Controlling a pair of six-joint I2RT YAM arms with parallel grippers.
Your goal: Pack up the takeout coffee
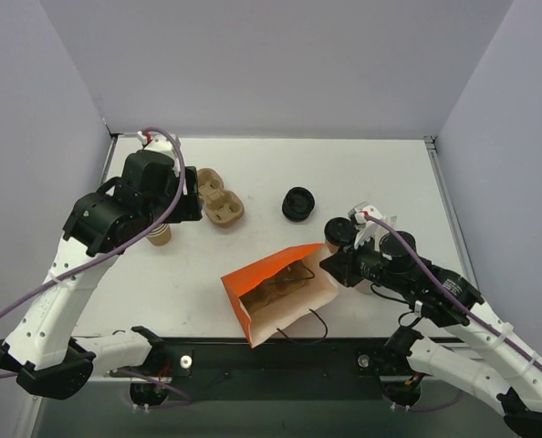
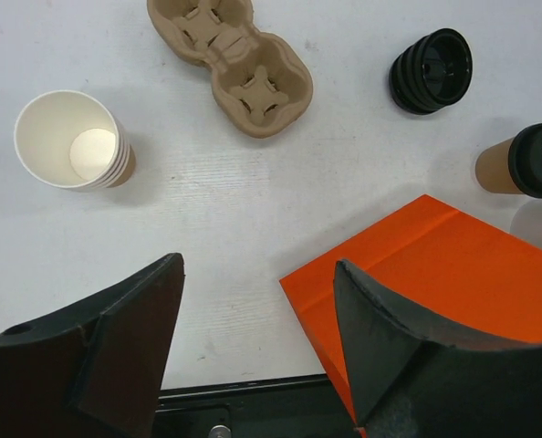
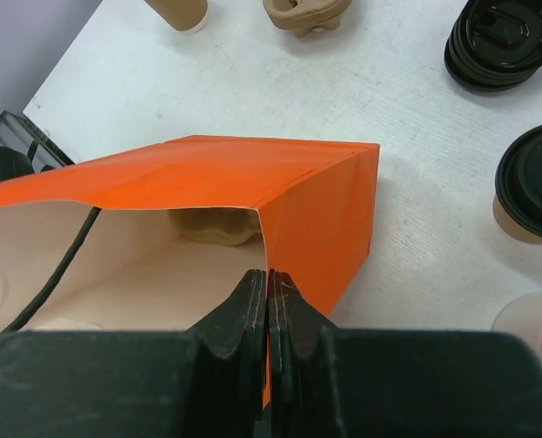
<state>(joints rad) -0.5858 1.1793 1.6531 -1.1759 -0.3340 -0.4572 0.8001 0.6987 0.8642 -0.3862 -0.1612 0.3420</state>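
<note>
**Right pincer clamped on bag rim; left pincer open, empty**

Right pincer (image 3: 269,297): jaws fully together, nipping the rim of the orange bag (image 3: 253,178) at a corner of its mouth. The bag stands tilted on the counter (image 1: 371,173), mouth facing up, cream lining showing. An inner carrier (image 3: 212,226) of brown moulded pulp sits inside. A black cord handle (image 3: 59,265) runs along the mouth.

Takeout coffee (image 1: 339,235): upright on the counter, black lid on, outside the bag. In the top view it's about 1 o'clock from the right pincer, near the bag's far right corner. The right wrist view shows a gap between them. Neither pincer touches it.

Lid stack (image 1: 298,203): about 10 o'clock from the coffee, apart from it.

Left pincer (image 2: 257,269): jaws wide apart, nothing between them, above bare counter, roughly 10 o'clock from the bag in the top view. In its own wrist view:
- open paper cup (image 2: 70,139) at 10 o'clock, upright, white inside
- spare carrier (image 2: 234,59) at 12 o'clock, slots empty
- lid stack at 1 o'clock, coffee at 2 o'clock, bag corner at 3 o'clock
</note>
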